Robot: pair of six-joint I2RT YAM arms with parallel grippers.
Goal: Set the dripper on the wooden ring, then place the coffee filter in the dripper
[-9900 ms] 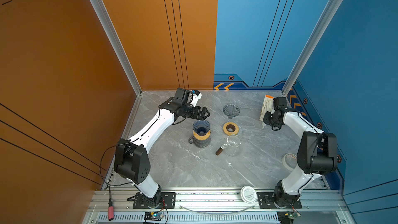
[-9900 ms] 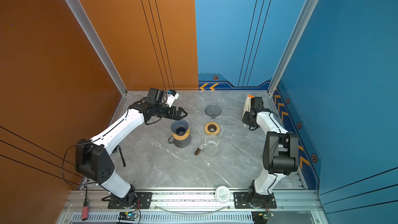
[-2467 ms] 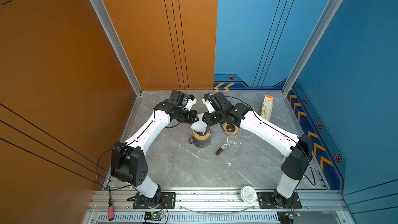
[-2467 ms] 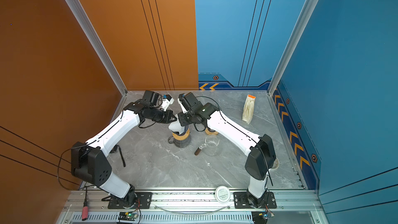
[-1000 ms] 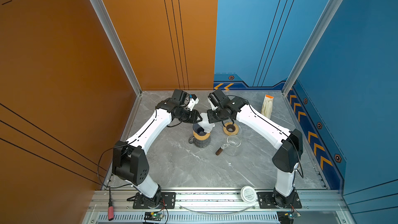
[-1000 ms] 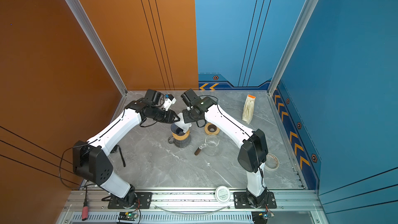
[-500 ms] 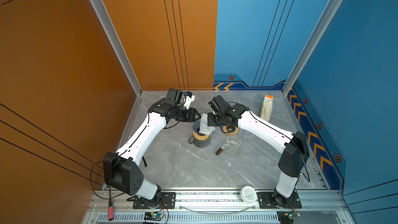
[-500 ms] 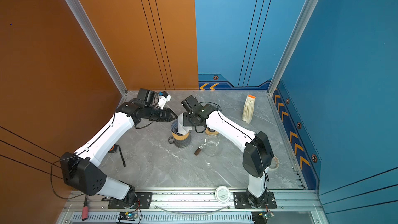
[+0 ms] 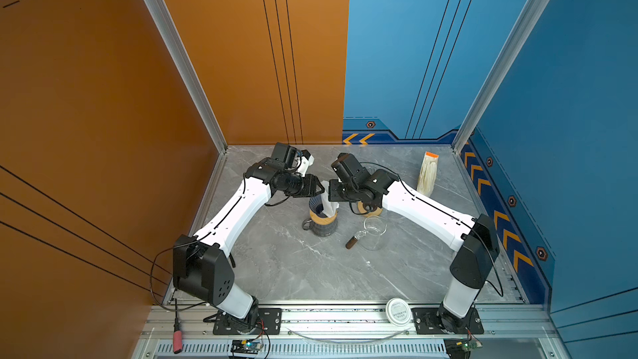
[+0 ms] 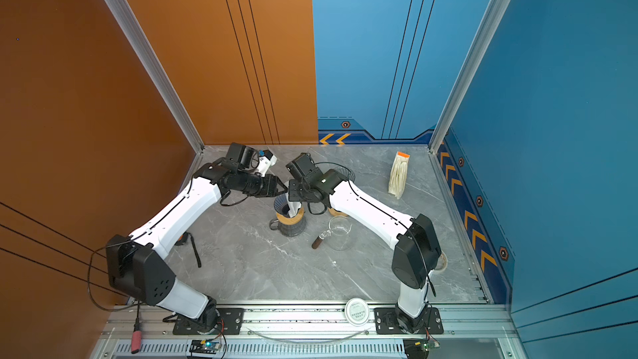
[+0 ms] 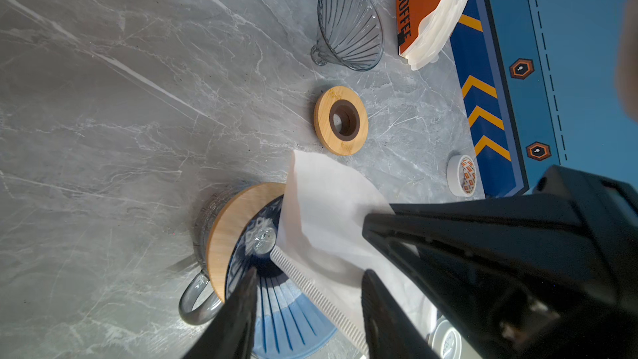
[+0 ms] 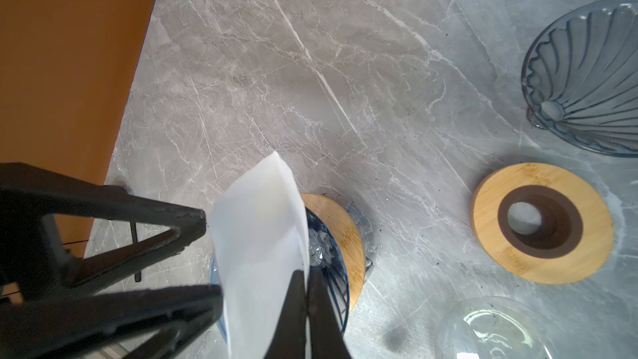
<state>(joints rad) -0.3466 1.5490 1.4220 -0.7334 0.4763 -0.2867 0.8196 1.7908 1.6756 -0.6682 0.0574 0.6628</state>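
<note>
Both arms have come together over the blue dripper (image 11: pixel 286 322); about 10 seconds ago the right gripper (image 12: pixel 303 281) was far off by the pack of coffee filters (image 11: pixel 424 12), and now it is back with 1 paper. Its 2 fingers are pressed tight together and pinch the top edge of the white paper filter (image 12: pixel 262 236). The left gripper (image 12: pixel 210 257) sits just beside the paper on the other side, with its 2 fingers spread apart and nothing held between them. The filter stands nearly upright with its pointy end down inside the dripper, but it is still folded flat and most of it sticks up above the rim. The dripper rests on a wooden ring (image 11: pixel 231 222) on top of a grey glass mug (image 11: pixel 193 302) on the marble table (image 11: pixel 103 98). A clear glass dripper (image 11: pixel 348 25) and a spare wooden ring (image 11: pixel 340 120) lie near, not touched. I think the job is at the putting-in step, and it is close to done but not finished. Next, the paper looks like it needs to open up into a cone and go down flat against the blue sides. Then the right fingers would have to let go softly, so the thin paper does not tip out or pull the dripper over.
</note>
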